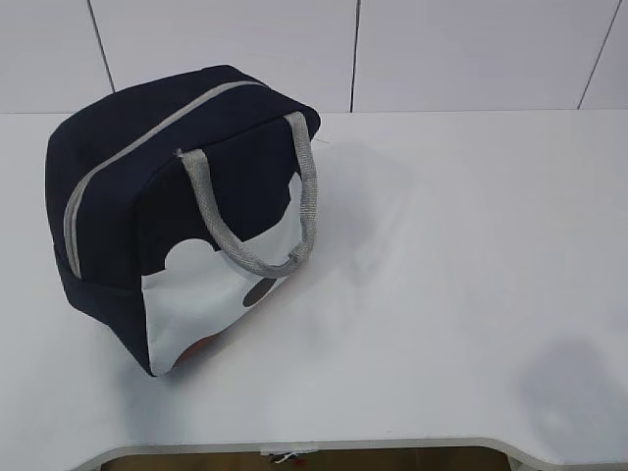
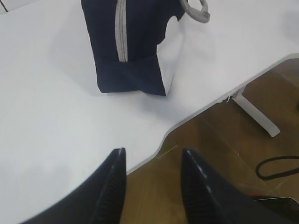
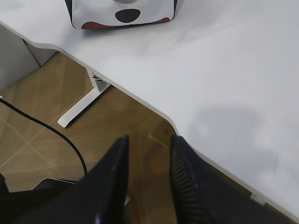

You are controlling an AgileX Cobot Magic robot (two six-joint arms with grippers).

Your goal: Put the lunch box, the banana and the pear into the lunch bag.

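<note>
The navy lunch bag (image 1: 147, 186) stands on the left of the white table (image 1: 442, 275), its grey zipper closed and its grey handles lying over the white side panel. It also shows in the left wrist view (image 2: 128, 44) and, as a strip of its white panel, in the right wrist view (image 3: 121, 14). The lunch box, the banana and the pear are not in view. My left gripper (image 2: 154, 156) is open and empty over the table's front edge. My right gripper (image 3: 149, 142) is open and empty over the floor by the front edge. Neither gripper shows in the exterior view.
The table's front edge has a curved cut-out (image 1: 294, 451). A white table leg (image 2: 254, 109) and a black cable (image 2: 275, 165) are on the wooden floor below; another cable (image 3: 46, 126) shows in the right wrist view.
</note>
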